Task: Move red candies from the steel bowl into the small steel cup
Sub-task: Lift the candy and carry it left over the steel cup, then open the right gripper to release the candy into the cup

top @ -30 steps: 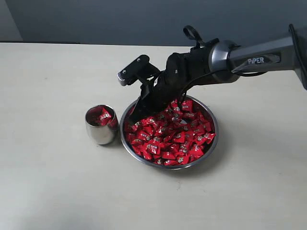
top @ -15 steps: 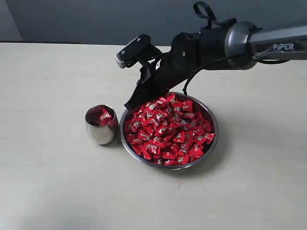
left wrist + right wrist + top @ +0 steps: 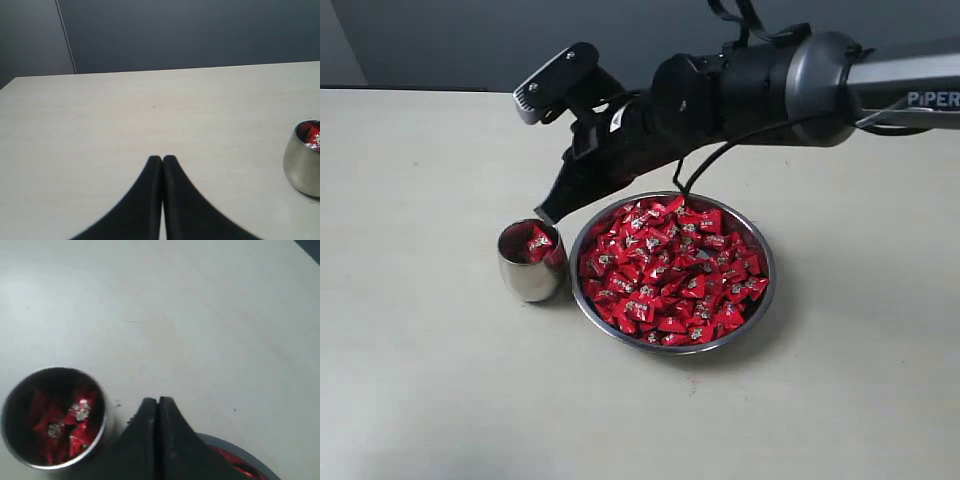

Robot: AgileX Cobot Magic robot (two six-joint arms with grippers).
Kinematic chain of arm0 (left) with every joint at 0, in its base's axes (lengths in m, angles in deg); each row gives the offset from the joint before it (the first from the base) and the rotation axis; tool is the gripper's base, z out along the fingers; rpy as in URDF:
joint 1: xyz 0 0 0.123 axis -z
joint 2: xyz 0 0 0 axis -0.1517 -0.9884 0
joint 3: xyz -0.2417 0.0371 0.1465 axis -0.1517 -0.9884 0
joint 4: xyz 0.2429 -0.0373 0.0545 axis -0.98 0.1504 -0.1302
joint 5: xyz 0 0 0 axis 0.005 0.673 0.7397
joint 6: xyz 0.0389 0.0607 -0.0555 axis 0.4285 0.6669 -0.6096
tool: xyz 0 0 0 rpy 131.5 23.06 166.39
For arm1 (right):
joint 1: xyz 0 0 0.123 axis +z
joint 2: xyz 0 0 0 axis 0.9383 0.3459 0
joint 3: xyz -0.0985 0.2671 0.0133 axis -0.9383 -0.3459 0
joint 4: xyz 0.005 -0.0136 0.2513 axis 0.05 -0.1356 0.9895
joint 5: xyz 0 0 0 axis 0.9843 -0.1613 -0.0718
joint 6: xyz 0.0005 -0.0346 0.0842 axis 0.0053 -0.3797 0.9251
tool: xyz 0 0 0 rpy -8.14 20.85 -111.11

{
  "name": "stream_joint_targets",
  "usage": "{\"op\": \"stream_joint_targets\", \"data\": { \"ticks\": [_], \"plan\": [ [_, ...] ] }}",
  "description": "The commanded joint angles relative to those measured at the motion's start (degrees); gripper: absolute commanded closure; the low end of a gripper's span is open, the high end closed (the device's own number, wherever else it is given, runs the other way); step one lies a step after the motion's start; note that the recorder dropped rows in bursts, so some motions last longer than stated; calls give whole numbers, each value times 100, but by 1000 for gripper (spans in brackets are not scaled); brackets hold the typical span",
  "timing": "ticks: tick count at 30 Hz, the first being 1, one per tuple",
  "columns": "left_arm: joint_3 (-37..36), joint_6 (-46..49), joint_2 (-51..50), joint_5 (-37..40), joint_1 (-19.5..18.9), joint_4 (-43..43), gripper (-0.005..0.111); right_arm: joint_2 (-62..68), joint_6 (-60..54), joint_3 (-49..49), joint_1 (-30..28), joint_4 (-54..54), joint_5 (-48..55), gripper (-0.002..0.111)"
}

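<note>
The steel bowl [image 3: 771,262] sits mid-table, heaped with red candies [image 3: 670,275]. Just left of it stands the small steel cup [image 3: 527,275] with a few red candies [image 3: 536,243] inside. My right gripper [image 3: 549,213] hangs shut above the gap between cup and bowl, close to the cup's rim. In the right wrist view its tips [image 3: 158,401] press together beside the cup [image 3: 103,412]; no candy shows between them. The bowl's rim [image 3: 235,446] peeks out behind the fingers. My left gripper [image 3: 162,158] is shut over bare table, with the cup [image 3: 302,170] off to one side.
The pale table [image 3: 440,400] stretches around cup and bowl. A dark wall [image 3: 470,40] runs along the table's far edge. The right arm [image 3: 770,90] reaches in from the right above the bowl's far side.
The right gripper has risen out of the candies in the bowl and swung left, from the bowl's left part to just above the cup's right rim. Its jaws have just closed.
</note>
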Motion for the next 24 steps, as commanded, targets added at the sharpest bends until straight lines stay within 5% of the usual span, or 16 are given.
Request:
{"op": "stream_joint_targets", "data": {
  "ticks": [1,24],
  "plan": [
    [-22,-9,26,-11,-3,16,106,38,-92,306,133,45,-19,109],
    [-22,-9,26,-11,-3,16,106,695,-2296,698,303,2089,829,109]
  ]
}}
